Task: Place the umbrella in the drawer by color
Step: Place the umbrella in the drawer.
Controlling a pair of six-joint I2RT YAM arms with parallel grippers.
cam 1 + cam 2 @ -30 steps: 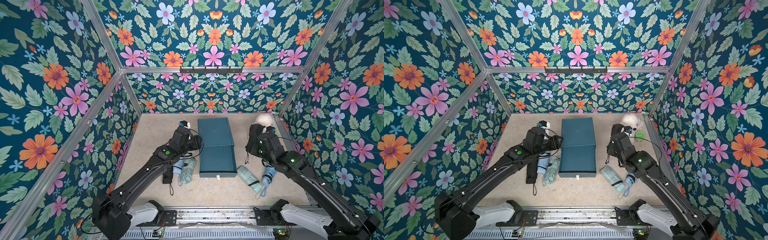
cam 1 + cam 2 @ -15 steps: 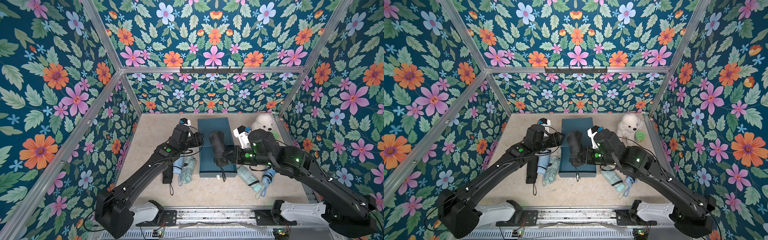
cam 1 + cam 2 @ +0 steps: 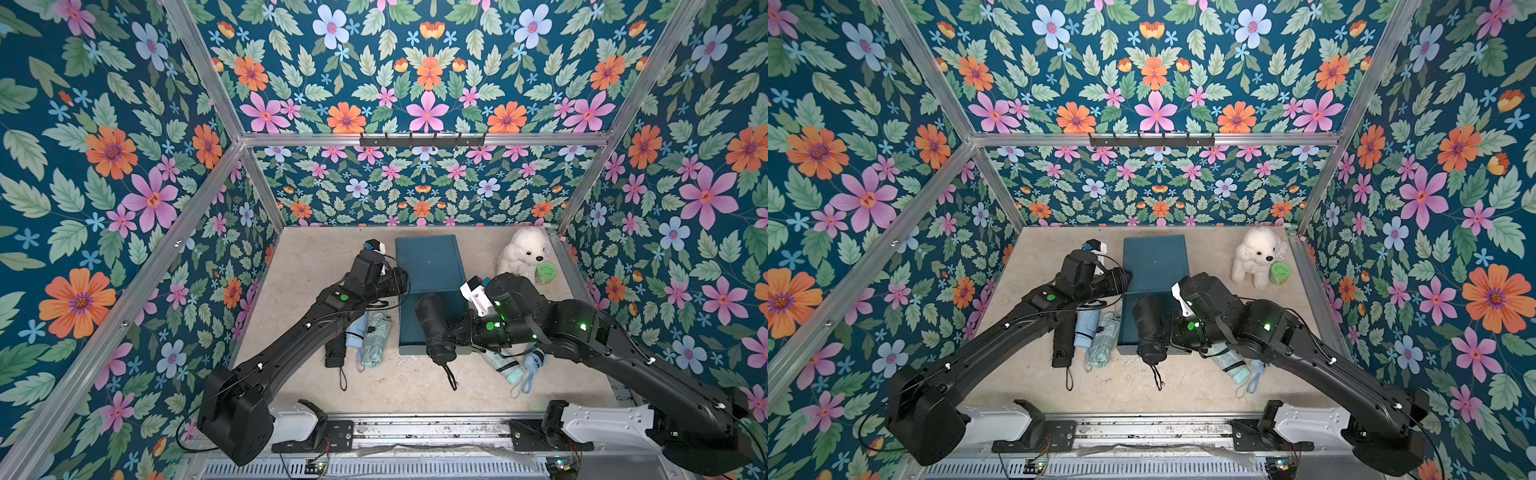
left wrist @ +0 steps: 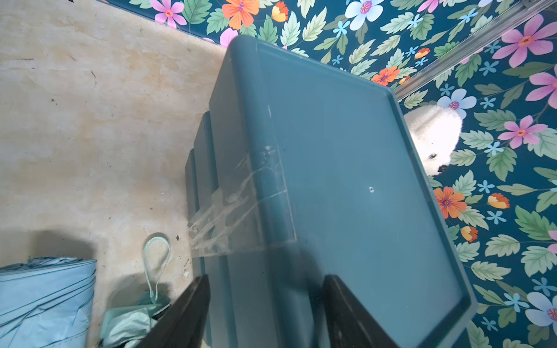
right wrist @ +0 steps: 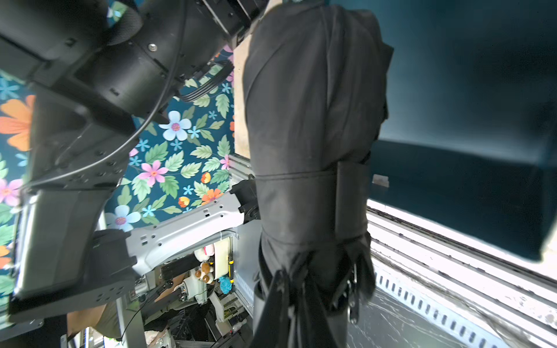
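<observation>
In both top views the teal drawer (image 3: 430,262) (image 3: 1154,259) stands mid-table (image 3: 316,257). The right gripper (image 3: 451,334) (image 3: 1165,332) is clenched on the black umbrella (image 3: 432,320) (image 3: 1148,324) near its lower end. The umbrella is off the table, above the drawer's open front part, and its cord dangles past the front edge. The left gripper (image 3: 397,282) (image 3: 1125,278) sits at the left edge of the drawer's top. Left of the drawer, partly under the left arm, three umbrellas lie side by side: a second black one (image 3: 336,351), a blue one (image 3: 357,328) and a mint one (image 3: 376,338). Right of the drawer, under the right arm, lie a striped mint umbrella (image 3: 505,368) and another blue umbrella (image 3: 536,359). A plush dog (image 3: 523,253) sits in the far right corner with a green jar (image 3: 545,273) just beside it

In the left wrist view the left gripper (image 4: 265,313) is spread apart, its fingers (image 4: 187,313) straddling the drawer's (image 4: 346,150) top edge. I cannot tell whether they press on it. Clear tape (image 4: 241,217) runs down the drawer's stacked side. The blue umbrella (image 4: 45,298) and the mint one (image 4: 129,322) lie on the table near the fingers, and the dog (image 4: 434,135) peeks out behind the drawer

In the right wrist view the black umbrella (image 5: 310,120) fills the middle, its strap wrapped round it. The drawer (image 5: 467,105) is close behind it and the left arm (image 5: 90,90) beside it. The gripper's fingers merge with the dark fabric
</observation>
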